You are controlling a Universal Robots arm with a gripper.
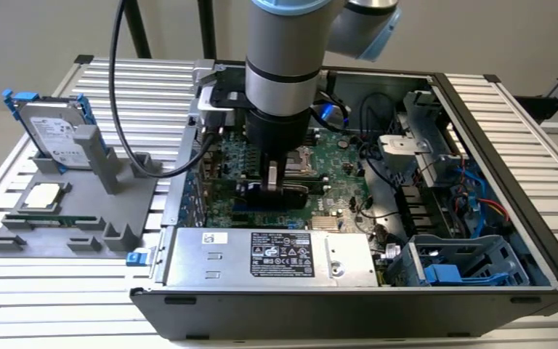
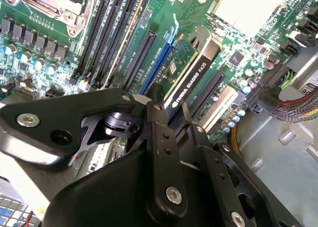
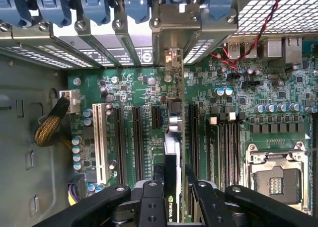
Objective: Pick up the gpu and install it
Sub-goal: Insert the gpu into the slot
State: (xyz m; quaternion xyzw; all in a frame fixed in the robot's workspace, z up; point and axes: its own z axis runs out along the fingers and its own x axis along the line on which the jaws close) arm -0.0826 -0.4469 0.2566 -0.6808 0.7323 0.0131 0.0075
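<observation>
- Open PC case (image 1: 511, 240) on slatted metal table (image 1: 56, 291).
- I see gripper (image 1: 273, 190) over motherboard (image 3: 134, 88).
- Fingers (image 2: 161, 152) clamped on gpu (image 2: 191, 73), card upright between them over the slots.

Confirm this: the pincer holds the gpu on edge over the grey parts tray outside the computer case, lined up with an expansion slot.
Wrong in one respect: the place. The pincer grips the gpu inside the open computer case, over the motherboard, not over the grey parts tray. The exterior view shows it; the card stands on edge along the slots in both wrist views.
</observation>
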